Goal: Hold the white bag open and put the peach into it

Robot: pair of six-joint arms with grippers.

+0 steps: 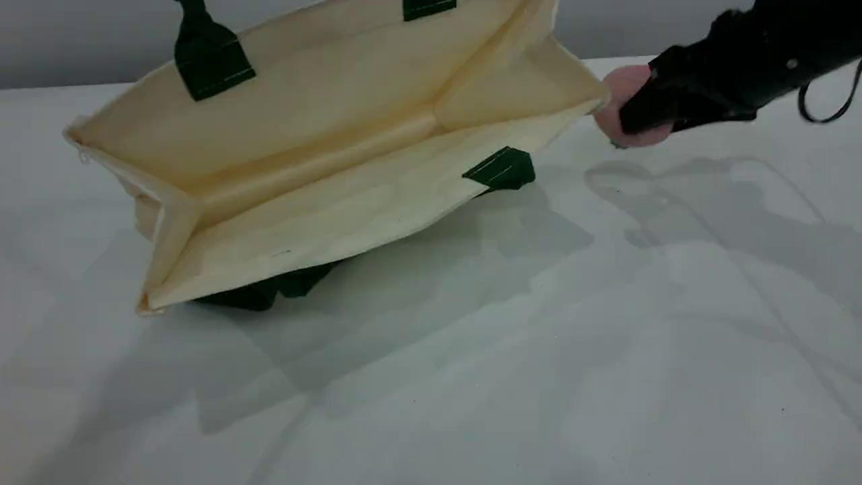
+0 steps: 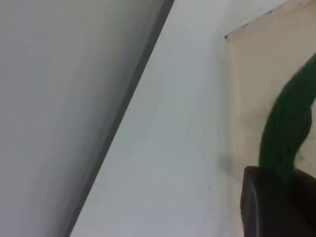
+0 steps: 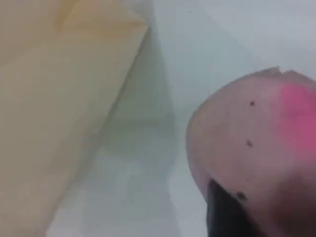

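The white bag (image 1: 303,141) lies tipped on the table with its mouth wide open toward the scene camera. Its upper dark green rope handle (image 2: 289,123) is pinched in my left gripper (image 2: 271,207), which is shut on it and lies beyond the top edge of the scene view. The pink peach (image 1: 621,84) sits just right of the bag's right corner, outside the bag. My right gripper (image 1: 643,116) is shut on it. In the right wrist view the peach (image 3: 256,143) fills the lower right, with the bag's wall (image 3: 49,98) to its left.
The lower green handle (image 1: 262,293) is folded under the bag's front edge. A green tab (image 1: 502,168) sits on the lower lip. A loose black cable (image 1: 832,108) loops off the right arm. The table's far edge (image 2: 123,113) meets a grey wall.
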